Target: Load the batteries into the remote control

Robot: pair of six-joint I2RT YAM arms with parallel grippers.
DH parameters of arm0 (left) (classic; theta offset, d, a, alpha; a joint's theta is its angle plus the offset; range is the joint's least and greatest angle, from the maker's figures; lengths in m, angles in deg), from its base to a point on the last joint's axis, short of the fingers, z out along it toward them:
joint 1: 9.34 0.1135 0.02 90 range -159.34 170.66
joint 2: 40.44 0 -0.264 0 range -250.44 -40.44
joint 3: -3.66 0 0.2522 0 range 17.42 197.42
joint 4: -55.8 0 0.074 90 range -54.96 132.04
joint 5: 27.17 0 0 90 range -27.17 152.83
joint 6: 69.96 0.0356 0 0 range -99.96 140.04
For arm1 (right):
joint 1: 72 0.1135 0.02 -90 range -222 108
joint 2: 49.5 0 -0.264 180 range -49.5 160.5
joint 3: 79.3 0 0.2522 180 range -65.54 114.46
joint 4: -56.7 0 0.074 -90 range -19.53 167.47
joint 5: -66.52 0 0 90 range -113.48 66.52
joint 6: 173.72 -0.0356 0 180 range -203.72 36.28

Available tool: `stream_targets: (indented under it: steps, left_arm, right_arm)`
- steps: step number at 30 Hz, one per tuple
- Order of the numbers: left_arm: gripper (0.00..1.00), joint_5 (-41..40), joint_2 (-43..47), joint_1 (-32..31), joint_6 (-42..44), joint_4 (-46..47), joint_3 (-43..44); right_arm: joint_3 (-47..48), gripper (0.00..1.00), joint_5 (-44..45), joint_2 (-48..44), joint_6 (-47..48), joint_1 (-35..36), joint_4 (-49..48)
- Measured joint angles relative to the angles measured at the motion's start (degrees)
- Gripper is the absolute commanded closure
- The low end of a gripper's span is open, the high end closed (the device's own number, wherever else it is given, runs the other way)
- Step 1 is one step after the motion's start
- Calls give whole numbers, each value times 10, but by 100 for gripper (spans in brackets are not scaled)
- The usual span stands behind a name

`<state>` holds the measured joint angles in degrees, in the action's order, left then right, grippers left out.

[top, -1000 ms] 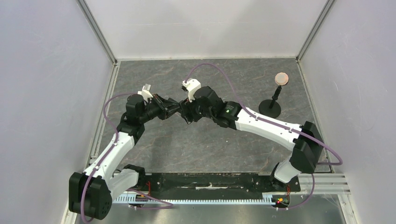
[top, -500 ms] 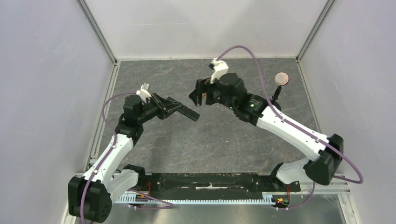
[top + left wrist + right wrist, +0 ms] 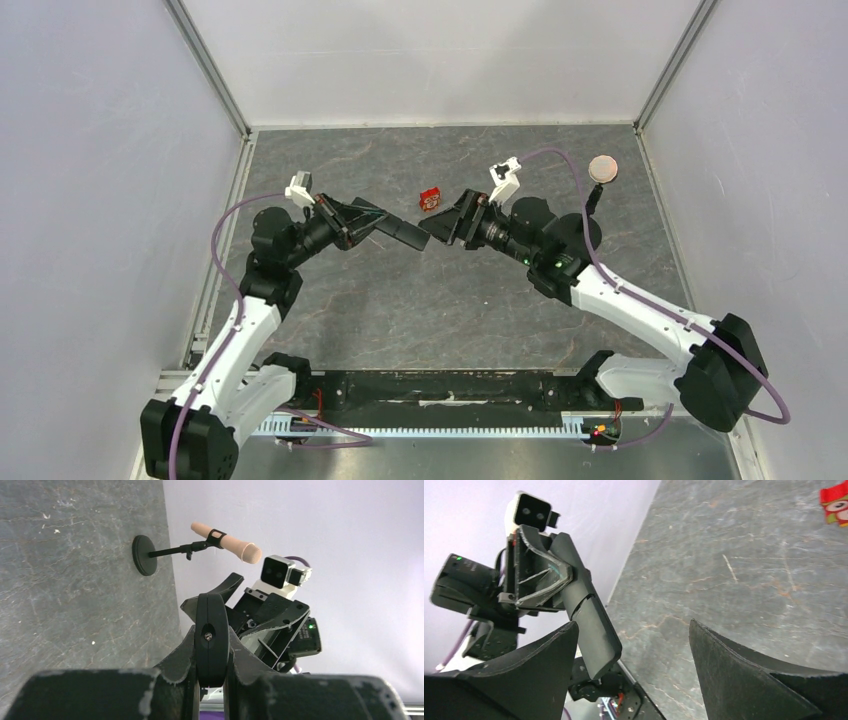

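I work over a grey, marble-veined bench [image 3: 450, 300], boxed in by plain pale walls [image 3: 90, 200], with a metal rail [image 3: 230, 180] along its left edge. My left jaws are clamped tight on the remote control [image 3: 398, 232], held above the bench left of centre with its free end pointing right. My right jaws stand wide and empty, facing that end and very near it; I cannot tell whether they touch. A small red-and-white box [image 3: 430, 198] lies just beyond. Far right stands a black stand [image 3: 578, 232] carrying a tan microphone-shaped thing.
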<state>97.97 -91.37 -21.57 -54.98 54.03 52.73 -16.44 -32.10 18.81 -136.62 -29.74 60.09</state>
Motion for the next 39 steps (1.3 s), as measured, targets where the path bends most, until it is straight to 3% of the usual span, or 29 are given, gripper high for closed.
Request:
stream_targets:
  steps: [9,23,39]
  left_arm:
    - [98,1,10,0,-38,25,3]
    - [98,2,24,0,-64,51,3]
    - [98,12,29,7,-74,151,-2]
  right_arm:
    - [-45,19,-61,0,-64,3,-151]
    - [-56,46,-94,31,-91,21,-216]
    - [-73,49,-97,76,-175,29,-374]
